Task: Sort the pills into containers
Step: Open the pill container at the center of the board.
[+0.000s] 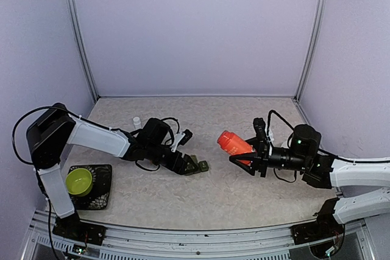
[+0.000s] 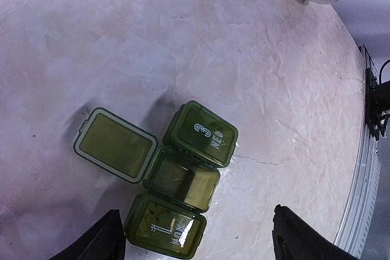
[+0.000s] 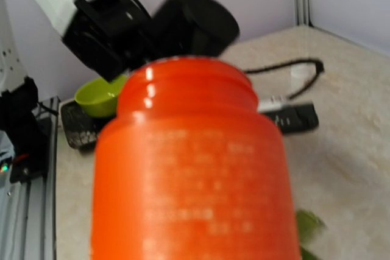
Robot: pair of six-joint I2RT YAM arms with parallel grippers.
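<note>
Hovering just above the pill box on the table, my left gripper spreads wide, empty. Farther across, my right gripper clamps the tilted orange bottle. Filling stage, I judge: next, aim its mouth over the open middle cell.

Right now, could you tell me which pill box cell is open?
The middle cell: its lid lies flipped out sideways, while the two end cells are shut.

Was lab test cell: plain lilac panels on aluminium posts boxed in mottled table; metal rail along near edge carried arm bases.
</note>
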